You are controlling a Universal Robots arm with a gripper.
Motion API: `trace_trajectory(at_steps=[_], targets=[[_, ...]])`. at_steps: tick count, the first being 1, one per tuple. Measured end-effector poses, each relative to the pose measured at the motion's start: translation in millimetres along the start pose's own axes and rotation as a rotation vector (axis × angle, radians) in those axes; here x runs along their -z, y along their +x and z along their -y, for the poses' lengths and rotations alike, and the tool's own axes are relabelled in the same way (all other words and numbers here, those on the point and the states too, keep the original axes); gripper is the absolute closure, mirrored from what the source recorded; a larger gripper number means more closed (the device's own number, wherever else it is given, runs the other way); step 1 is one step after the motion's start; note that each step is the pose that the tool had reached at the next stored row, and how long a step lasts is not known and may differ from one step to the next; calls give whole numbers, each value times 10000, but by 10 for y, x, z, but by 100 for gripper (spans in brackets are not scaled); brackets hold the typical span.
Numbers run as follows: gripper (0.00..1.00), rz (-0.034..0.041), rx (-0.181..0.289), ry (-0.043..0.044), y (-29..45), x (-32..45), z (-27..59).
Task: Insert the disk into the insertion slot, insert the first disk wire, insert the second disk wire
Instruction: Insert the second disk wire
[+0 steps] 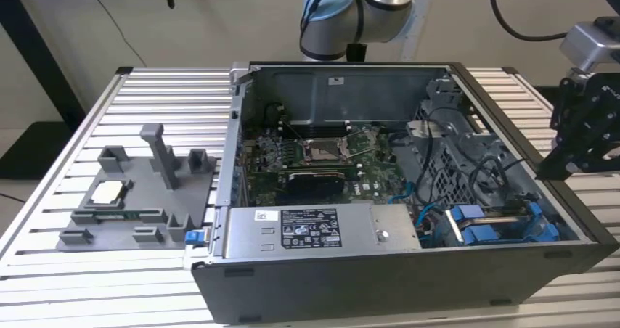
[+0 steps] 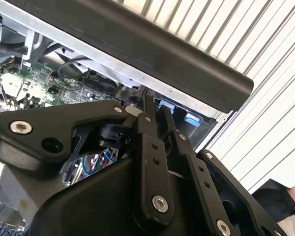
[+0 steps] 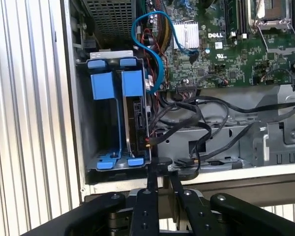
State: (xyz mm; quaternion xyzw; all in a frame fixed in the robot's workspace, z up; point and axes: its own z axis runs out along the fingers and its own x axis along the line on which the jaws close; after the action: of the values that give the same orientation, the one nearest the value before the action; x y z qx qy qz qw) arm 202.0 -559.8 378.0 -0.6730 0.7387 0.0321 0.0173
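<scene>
The disk [image 3: 134, 123], clipped in its blue carrier [image 3: 107, 88], stands inside the insertion slot [image 3: 86, 128], a grey metal bay at the case's corner. In the exterior view the carrier [image 1: 489, 226] sits at the case's front right. Black wires [image 3: 187, 118] and a blue cable [image 3: 155, 59] loop right beside the disk's edge; I cannot tell whether any is plugged in. My gripper [image 3: 162, 179] hangs just outside the case wall, over the bay's rim, at the exterior view's right [image 1: 557, 165]. Its fingers [image 2: 148, 123] are close together with a black cable between them.
The open PC case [image 1: 388, 284] lies on a ribbed aluminium table [image 1: 58, 270]. Inside it are the motherboard [image 1: 310, 154] and a grey power-supply box [image 1: 310, 230]. A grey fixture [image 1: 136, 197] with small parts sits at the exterior view's left. A person's sleeve [image 2: 280, 194] shows in the second wrist view.
</scene>
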Motion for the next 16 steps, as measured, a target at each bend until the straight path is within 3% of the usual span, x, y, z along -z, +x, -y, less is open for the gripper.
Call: trace_trajectory(at_steps=[7, 12, 16], targets=[[76, -10, -6, 2, -25, -42, 10], [84, -10, -47, 5, -25, -42, 10], [84, -10, -53, 6, -29, 24, -7]])
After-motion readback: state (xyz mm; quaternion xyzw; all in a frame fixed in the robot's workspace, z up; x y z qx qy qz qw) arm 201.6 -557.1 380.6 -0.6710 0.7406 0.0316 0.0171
